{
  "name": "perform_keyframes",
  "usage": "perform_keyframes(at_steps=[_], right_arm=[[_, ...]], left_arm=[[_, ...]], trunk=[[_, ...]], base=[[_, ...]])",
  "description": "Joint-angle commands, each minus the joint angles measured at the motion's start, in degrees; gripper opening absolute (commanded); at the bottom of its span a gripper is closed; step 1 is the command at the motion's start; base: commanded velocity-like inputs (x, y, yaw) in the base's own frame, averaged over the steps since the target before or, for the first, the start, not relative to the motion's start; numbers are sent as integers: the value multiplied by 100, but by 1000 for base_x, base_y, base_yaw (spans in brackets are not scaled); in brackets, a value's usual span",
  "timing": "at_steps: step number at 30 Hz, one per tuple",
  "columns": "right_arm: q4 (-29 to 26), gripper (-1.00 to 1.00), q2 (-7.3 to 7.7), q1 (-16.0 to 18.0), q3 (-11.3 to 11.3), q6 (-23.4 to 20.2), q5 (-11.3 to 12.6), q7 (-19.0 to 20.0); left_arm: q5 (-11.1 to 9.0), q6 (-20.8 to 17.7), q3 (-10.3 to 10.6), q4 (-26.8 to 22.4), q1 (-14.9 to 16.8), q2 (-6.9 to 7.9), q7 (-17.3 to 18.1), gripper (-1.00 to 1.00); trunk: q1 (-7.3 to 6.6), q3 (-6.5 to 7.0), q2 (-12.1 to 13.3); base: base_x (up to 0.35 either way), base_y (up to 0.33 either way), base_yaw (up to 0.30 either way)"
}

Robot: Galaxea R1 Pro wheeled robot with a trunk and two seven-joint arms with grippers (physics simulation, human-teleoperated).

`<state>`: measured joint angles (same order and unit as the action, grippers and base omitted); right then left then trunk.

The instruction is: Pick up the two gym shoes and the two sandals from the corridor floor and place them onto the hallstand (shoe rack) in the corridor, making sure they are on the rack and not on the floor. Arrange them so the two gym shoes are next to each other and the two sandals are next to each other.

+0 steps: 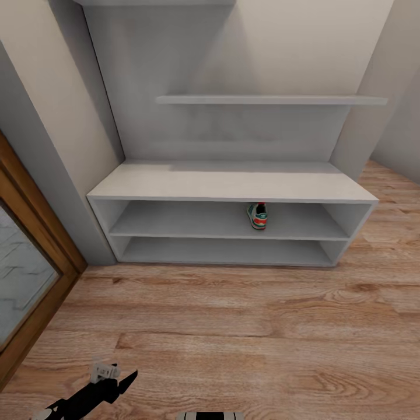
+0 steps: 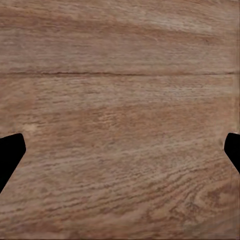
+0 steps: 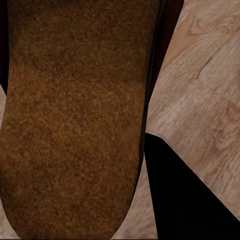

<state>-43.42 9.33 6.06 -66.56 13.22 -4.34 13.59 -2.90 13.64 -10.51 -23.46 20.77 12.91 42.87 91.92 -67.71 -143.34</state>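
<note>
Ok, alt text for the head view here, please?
A pale-grey hallstand stands against the wall with one gym shoe on its upper open shelf. Wood-plank corridor floor lies in front, a glass door at the left, and the left gripper at the bottom edge.

The left gripper (image 1: pixel 111 373) sits low at seven o'clock in the head view, its jaws spread wide

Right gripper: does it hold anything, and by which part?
A sandal sits against the right gripper's finger, sole toward the camera; the exact hold cannot be told.
</note>
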Motion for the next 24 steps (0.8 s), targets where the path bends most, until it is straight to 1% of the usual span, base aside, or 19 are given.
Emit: perform_keyframes(at_steps=[1,2,3,4,6,7,9,10,12,13,15,16,17,18,19,20,21,23,24], right_arm=[[26,-100,-19,9,-19,15,-26,51],[36,-100,-33,9,56,14,-28,53],[35,-100,-55,9,2112,-18,-26,12],[30,-100,-57,9,2305,-26,-25,9],[26,-100,-60,10,3102,-86,-16,-12],[6,-100,-174,120,4070,-547,-4,-220],[-59,-100,-436,378,4582,-1184,-10,-488],[-74,-100,-509,461,4701,-1361,-12,-567],[-104,-100,-788,817,5166,-2019,-19,-949],[-108,-100,-852,905,5284,-2159,-20,-1064],[-107,-100,-1083,1199,5734,-2585,-16,-1572],[-107,-100,-1136,1254,5834,-2653,-14,-1705],[-110,-100,-1234,1344,6006,-2753,-11,-1957],[-111,-100,-1281,1381,6076,-2788,-10,-2071],[-117,-100,-1378,1445,6183,-2839,-8,-2262],[-120,-100,-1424,1474,6222,-2857,-8,-2336],[-124,-100,-1510,1528,6278,-2884,-7,-2445],[-128,-100,-1616,1596,6325,-2906,-6,-2541],[-129,-100,-1642,1616,6337,-2911,-6,-2563]], left_arm=[[-19,184,-18,163,4,-21,36,100],[-8,364,-14,274,2,-29,37,100],[-23,1199,-16,783,-167,7,794,100],[-25,1207,-21,784,-187,11,898,100],[-31,1228,-29,788,-236,23,1199,100],[-24,1242,-41,806,-265,44,1360,100],[-19,1246,-107,818,-275,63,1397,100],[-17,1248,-132,819,-277,66,1405,100],[-11,1252,-238,823,-281,74,1423,100],[-9,1253,-259,824,-282,75,1425,100],[-5,1254,-305,825,-283,79,1430,100],[-2,1255,-323,825,-283,87,1427,100],[-1,1255,-334,825,-284,101,1424,100],[-1,1255,-339,825,-284,112,1422,100],[-4,1255,-344,826,-284,137,1421,100],[-5,1255,-347,826,-284,148,1420,100],[-7,1255,-350,826,-284,165,1419,100],[-8,1255,-352,826,-284,179,1418,100],[-8,1255,-353,826,-284,182,1418,100]], trunk=[[-1,-4,-2],[-1,-4,-2],[-1,-4,-2],[-1,-4,-2],[-1,-4,-2],[-1,-4,-2],[-1,-4,-2],[-1,-4,-2],[-1,-4,-2],[-1,-4,-2],[-1,-4,-2],[-1,-4,-2],[-1,-4,-2],[-1,-4,-2],[-1,-4,-2],[-1,-4,-2],[-1,-4,-2],[-1,-4,-2],[-1,-4,-2]], base=[[0,0,0],[0,0,0],[0,0,0],[0,0,0],[0,0,0],[0,0,0],[0,0,0],[0,0,0],[0,0,0],[0,0,0],[0,0,0],[0,0,0],[0,0,0],[0,0,0],[0,0,0],[0,0,0],[0,0,0],[0,0,0],[0,0,0]])
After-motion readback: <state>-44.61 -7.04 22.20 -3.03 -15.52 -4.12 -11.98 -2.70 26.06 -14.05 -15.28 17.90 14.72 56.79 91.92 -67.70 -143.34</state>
